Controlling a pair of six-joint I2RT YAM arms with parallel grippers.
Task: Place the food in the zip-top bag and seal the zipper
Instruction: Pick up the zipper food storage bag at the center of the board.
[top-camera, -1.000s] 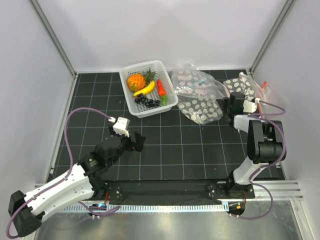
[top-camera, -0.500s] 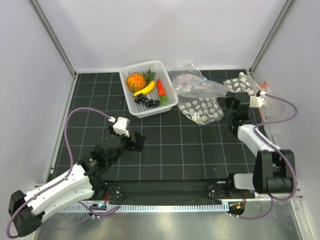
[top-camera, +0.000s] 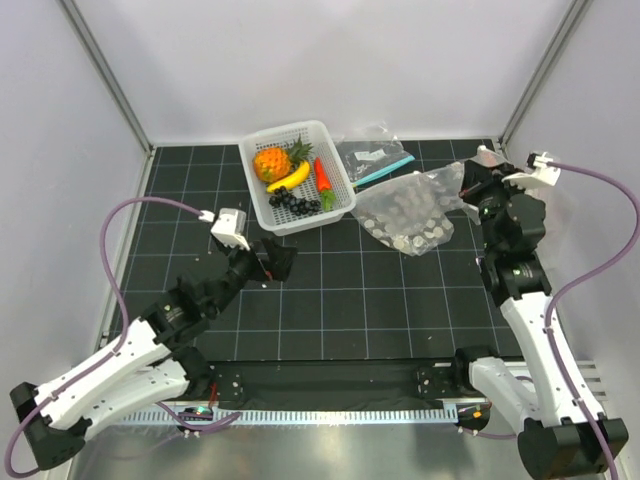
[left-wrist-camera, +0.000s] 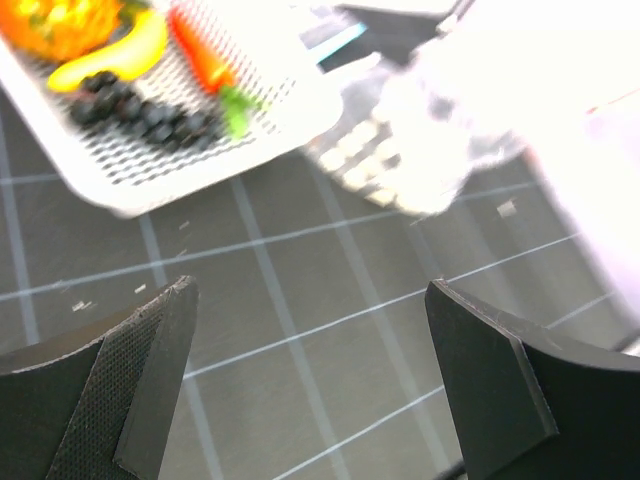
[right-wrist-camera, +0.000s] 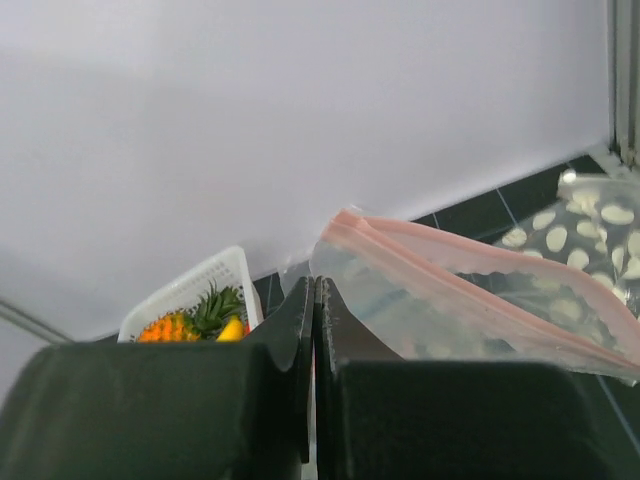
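Treat the clear dotted plastic zip-top bag (top-camera: 410, 208), hanging from the clenched right gripper (top-camera: 469, 190) just right of the white mesh basket (top-camera: 300, 221), as light, floppy, slippery: pinch its stiffer pink zipper strip (right-wrist-camera: 450, 251), with the left gripper (top-camera: 277, 262) spread empty

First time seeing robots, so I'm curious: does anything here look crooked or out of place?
Only the clear dotted plastic bag with the pink strip: the right gripper has its jaws shut on one corner, so it hangs slanted and slack. The toy food lies tidy in the white basket.
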